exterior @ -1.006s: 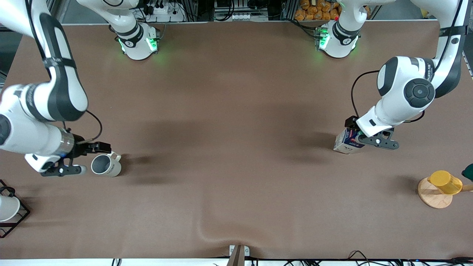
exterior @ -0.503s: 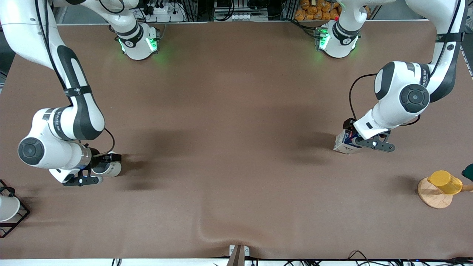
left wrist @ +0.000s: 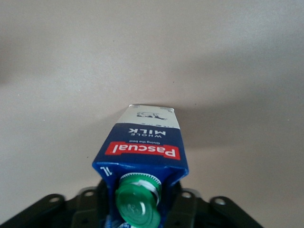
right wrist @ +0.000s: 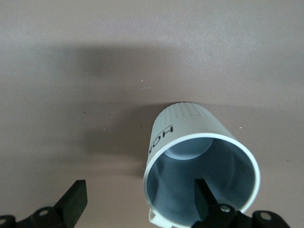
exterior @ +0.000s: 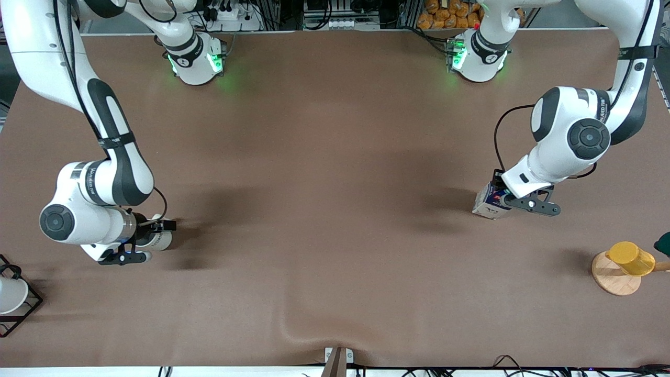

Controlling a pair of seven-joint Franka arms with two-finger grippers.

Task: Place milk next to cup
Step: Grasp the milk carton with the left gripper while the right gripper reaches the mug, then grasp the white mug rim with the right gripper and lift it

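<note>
Milk (exterior: 487, 203) unmoved, left pincer (exterior: 506, 200) clamped on it | right pincer (exterior: 144, 242) shifted, straddling cup (exterior: 158, 240) wall, unclenched

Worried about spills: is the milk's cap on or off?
On. The round green cap sits screwed onto the milk, which the left claw is at.

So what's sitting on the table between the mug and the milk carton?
Nothing. In the front view, the stretch of brown table between the mug and the milk carton is bare.
</note>
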